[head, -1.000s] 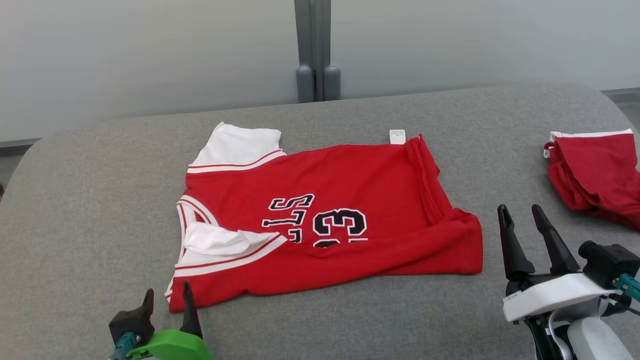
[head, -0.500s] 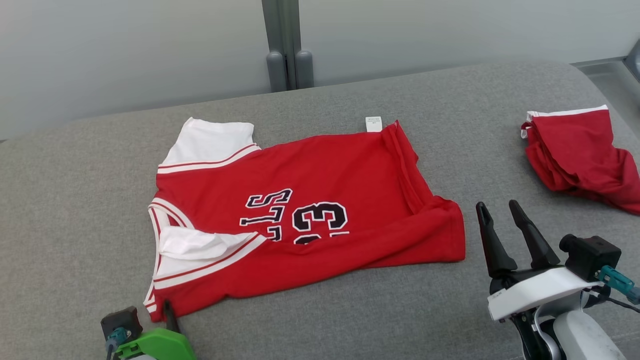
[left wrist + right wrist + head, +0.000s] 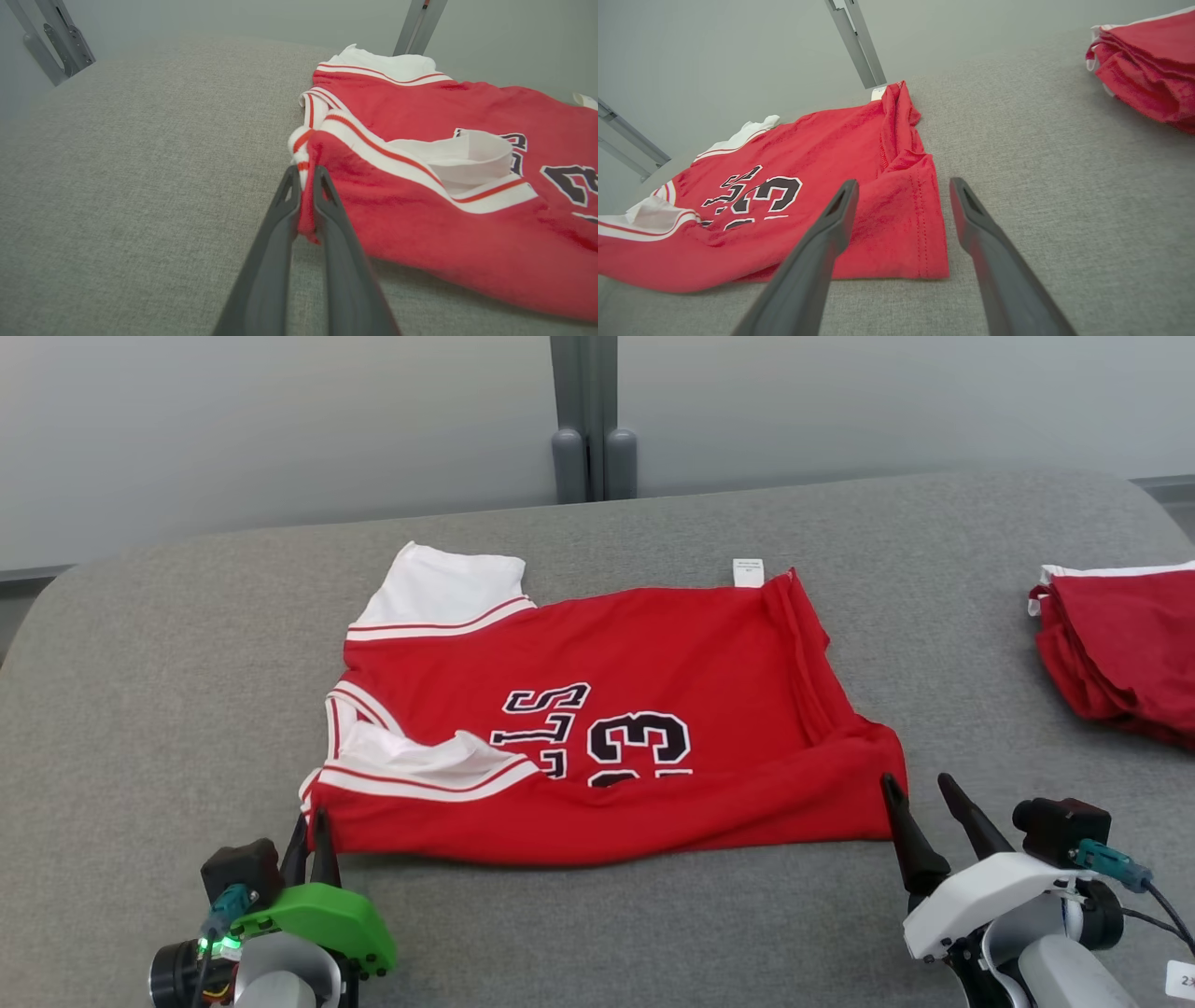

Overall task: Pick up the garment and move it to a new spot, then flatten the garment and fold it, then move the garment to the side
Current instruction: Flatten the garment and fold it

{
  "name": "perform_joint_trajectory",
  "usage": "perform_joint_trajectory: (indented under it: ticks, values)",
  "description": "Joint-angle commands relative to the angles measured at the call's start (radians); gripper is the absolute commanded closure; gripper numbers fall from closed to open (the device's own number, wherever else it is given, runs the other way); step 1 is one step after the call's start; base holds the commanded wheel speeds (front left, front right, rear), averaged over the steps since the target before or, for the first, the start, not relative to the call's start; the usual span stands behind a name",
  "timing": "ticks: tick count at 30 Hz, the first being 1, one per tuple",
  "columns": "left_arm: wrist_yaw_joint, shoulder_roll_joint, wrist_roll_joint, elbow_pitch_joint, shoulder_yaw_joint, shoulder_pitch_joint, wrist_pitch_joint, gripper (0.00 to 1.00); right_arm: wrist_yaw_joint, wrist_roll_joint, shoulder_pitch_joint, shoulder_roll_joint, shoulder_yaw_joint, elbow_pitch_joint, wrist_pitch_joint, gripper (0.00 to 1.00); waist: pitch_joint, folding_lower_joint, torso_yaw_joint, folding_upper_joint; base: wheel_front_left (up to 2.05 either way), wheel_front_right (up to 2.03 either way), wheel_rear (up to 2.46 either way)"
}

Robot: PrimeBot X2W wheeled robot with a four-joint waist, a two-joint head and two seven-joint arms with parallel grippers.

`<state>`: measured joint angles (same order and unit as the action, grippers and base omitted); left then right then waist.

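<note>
A red garment (image 3: pixel 653 653) with white striped trim and black "33" lettering lies folded lengthwise on the grey padded table (image 3: pixel 187 691). My left gripper (image 3: pixel 311 823) is shut on the garment's near-left corner; the left wrist view shows the red and white hem (image 3: pixel 306 186) pinched between the two dark fingers (image 3: pixel 327 219). My right gripper (image 3: pixel 920 791) stands open at the garment's near-right corner; in the right wrist view the red hem corner (image 3: pixel 920 242) lies between the spread fingers (image 3: pixel 831 228), untouched.
A second red cloth pile (image 3: pixel 1120 644) with white trim lies at the table's right edge, also in the right wrist view (image 3: pixel 1148 65). A grey post (image 3: pixel 588 420) stands behind the table's far edge. Bare grey surface surrounds the garment.
My left gripper has shut on the garment's near-left corner, and the near edge now lies straighter. My right gripper moved in to the near-right corner. The head camera shifted.
</note>
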<state>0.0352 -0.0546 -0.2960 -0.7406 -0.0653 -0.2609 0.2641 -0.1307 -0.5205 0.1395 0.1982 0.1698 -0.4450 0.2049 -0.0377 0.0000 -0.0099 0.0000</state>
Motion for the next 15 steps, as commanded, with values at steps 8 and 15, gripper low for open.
perform_joint_trajectory:
  ticks: [8, 15]
  values:
    - [-0.022, 0.002, 0.014, 0.128, -0.036, 0.055, 0.0, 1.0, 0.0, 0.016, 0.099, -0.032, -0.043, -0.256, -0.061, 0.0, -0.003, 0.0, 0.082, 0.0, 0.0, 0.0, 0.0]
    - [-0.012, 0.002, -0.018, 0.149, -0.085, 0.067, 0.0, 1.0, 0.0, 0.011, 0.155, -0.047, -0.052, -0.408, -0.071, 0.0, -0.009, 0.0, 0.105, 0.0, 0.0, 0.0, 0.0]
